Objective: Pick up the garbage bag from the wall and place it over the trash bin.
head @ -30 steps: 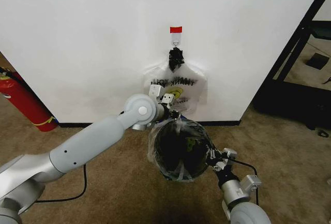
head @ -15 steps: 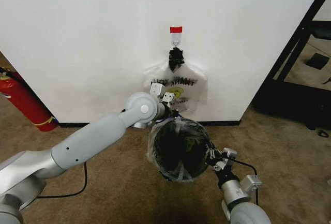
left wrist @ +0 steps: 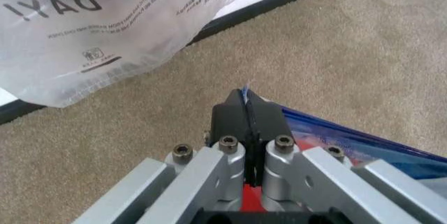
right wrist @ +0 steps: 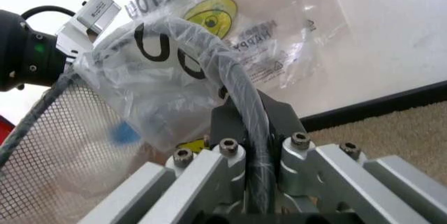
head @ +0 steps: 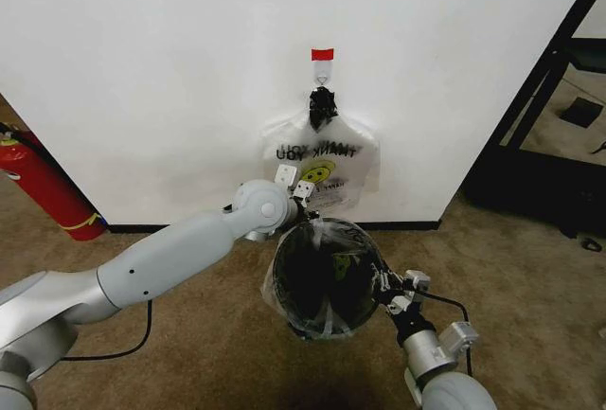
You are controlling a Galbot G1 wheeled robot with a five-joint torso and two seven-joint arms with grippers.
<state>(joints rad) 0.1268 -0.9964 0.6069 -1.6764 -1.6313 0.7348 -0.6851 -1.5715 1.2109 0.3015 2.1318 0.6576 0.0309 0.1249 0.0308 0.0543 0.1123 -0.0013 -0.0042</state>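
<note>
One white wall (head: pixel 142 69) stands beyond both pincers, with one smiley-printed bag (head: pixel 322 159) hanging on its hook just above the left gripper (head: pixel 305 204). Between the two grippers sits one trash bin (head: pixel 324 277) with one garbage bag (head: pixel 327 240) draped over it. The left gripper's jaws are closed on a thin film edge and the right gripper (head: pixel 386 287) is clamped on the bagged rim, so too hard a pull could tear the plastic or tip the bin.

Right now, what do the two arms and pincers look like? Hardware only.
Left arm: smooth light-grey tapered shell, round silver wrist joint, small black dots along it; a black cable trails on the carpet beneath. Left pincer: black pads on silver brackets with hex bolts. Right arm: grey with silver fittings and a thin black cable; right pincer has the same build.
</note>
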